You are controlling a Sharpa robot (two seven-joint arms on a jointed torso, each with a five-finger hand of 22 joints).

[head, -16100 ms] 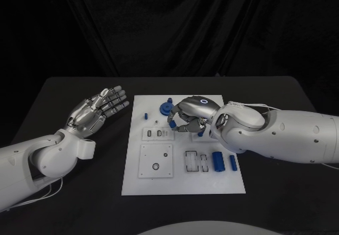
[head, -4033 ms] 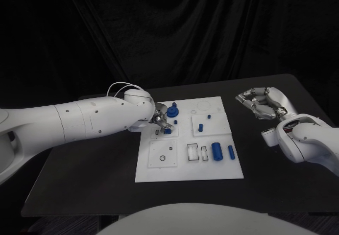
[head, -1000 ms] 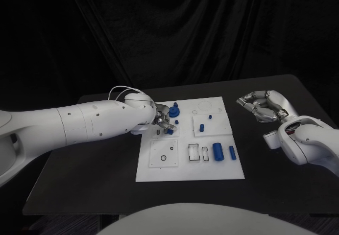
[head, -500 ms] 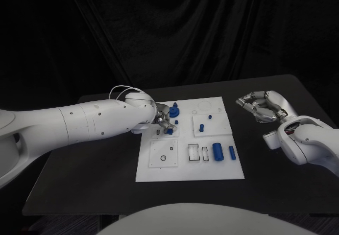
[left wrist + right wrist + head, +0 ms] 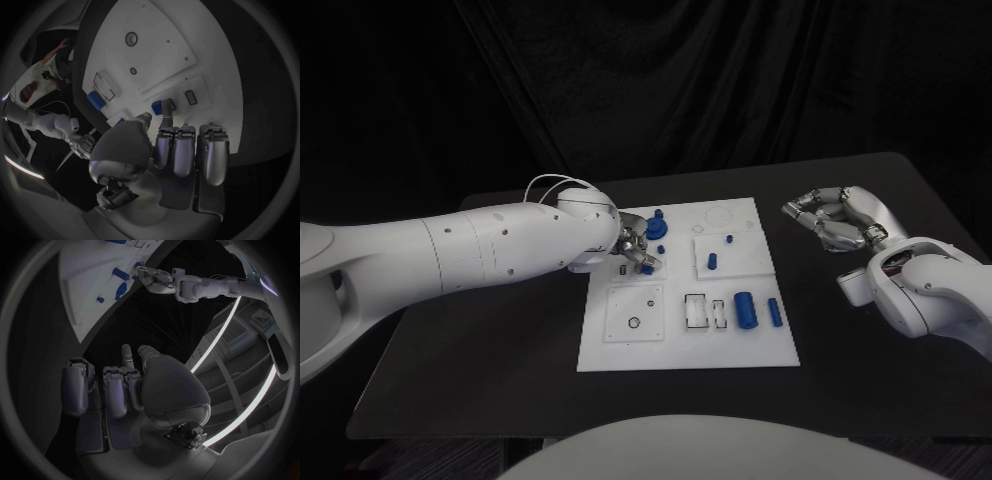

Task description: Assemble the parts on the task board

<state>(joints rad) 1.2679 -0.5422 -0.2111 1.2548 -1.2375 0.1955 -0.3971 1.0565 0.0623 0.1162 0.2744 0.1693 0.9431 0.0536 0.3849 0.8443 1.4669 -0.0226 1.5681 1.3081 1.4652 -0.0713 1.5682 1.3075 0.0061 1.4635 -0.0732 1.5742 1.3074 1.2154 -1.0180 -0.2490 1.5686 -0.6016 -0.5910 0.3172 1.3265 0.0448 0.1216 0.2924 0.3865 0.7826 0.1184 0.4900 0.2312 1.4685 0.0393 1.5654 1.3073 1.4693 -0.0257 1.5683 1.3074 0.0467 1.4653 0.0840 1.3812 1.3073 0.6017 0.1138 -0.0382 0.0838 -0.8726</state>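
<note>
The left hand is lowered over the upper-left part of the task board, its fingers bunched around a small blue part at a rectangular recess; whether they actually pinch it or only touch it I cannot tell. The right hand hovers off the board over the black surface, fingers curled inward with nothing in them. The likely trouble is a skewed seating: if the part goes in tilted, its hard edge could catch the recess lip and jam, or pop free when the fingers let go. The smooth, rigid plastic looks slippery against metal fingers. Two blue cylinders lie loose low on the matte white board and could roll if it is nudged.
</note>
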